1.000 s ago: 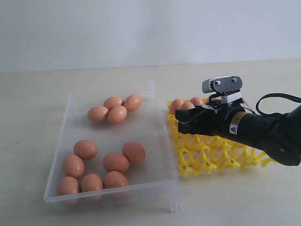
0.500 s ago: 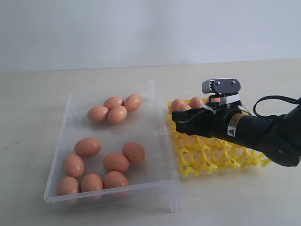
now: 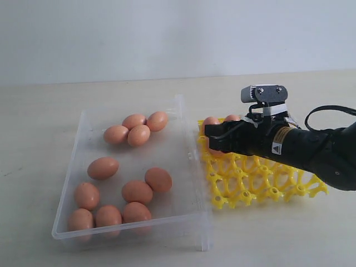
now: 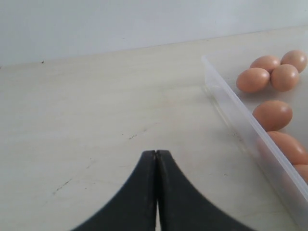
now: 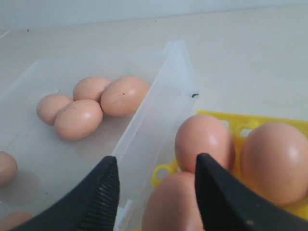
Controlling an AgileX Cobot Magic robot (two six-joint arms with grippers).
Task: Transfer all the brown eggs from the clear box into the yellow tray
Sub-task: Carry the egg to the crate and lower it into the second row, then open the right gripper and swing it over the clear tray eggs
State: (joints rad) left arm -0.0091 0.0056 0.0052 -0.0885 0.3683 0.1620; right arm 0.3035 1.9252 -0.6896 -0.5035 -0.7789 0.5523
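Observation:
The clear box (image 3: 167, 147) holds several brown eggs: a cluster at the back (image 3: 138, 135) and a looser group at the front (image 3: 137, 191). To its right lies the yellow tray (image 3: 250, 183), with brown eggs (image 3: 210, 120) in its far left cups. My right gripper (image 3: 207, 137) hovers open over that corner of the tray, beside the box wall (image 5: 159, 106). In the right wrist view its jaws (image 5: 154, 163) stand apart above a seated egg (image 5: 173, 204), with two more eggs (image 5: 204, 139) just beyond. My left gripper (image 4: 156, 153) is shut and empty over bare table, outside the box wall (image 4: 240, 120).
A pale wooden table (image 3: 278, 239) runs to a plain white wall behind. The right arm's black body and cable (image 3: 328, 156) lie across the right part of the tray. The left arm is out of the exterior view.
The right gripper has lifted slightly and levelled over the tray's far left corner, jaws still apart. One egg at the left of the box has rolled a little towards the back.

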